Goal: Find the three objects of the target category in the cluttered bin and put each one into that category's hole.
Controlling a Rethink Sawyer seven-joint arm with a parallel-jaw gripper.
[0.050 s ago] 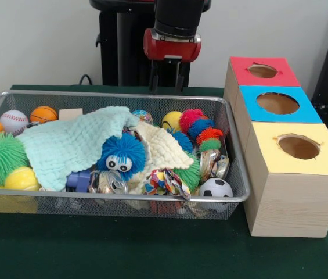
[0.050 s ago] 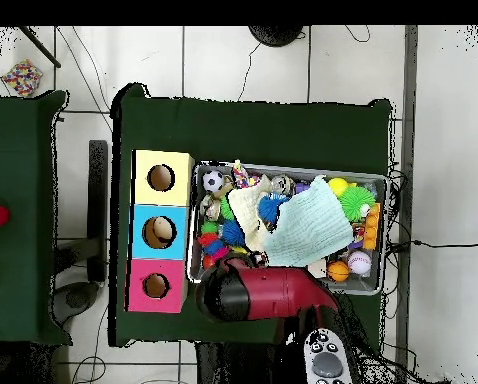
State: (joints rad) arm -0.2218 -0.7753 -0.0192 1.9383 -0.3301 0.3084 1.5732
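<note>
Hand (image 1: 168,81) — raised behind the back rim of the wire bin (image 1: 236,174), empty, dark fingers hanging wide apart, holding nothing.

Target category — not stated; balls a likely guess. Candidates, placed from the hand:
- yellow ball (image 1: 171,120), just below and slightly forward, nearest.
- soccer ball (image 1: 215,188), well forward at the front rim, toward the box side.
- basketball (image 1: 43,114) and baseball (image 1: 14,121), far across the bin on the side away from the boxes.

Cover: mint cloth (image 1: 65,145) and cream cloth (image 1: 161,148) draped over the middle, blue fuzzy toy (image 1: 121,154) between them — possibly hiding more.

Holes: red box (image 1: 274,78), blue box (image 1: 303,113), yellow box (image 1: 326,163) in a row beside the bin; red nearest the hand, yellow farthest forward.

Balls round, no long axis — straight descent should suffice.
</note>
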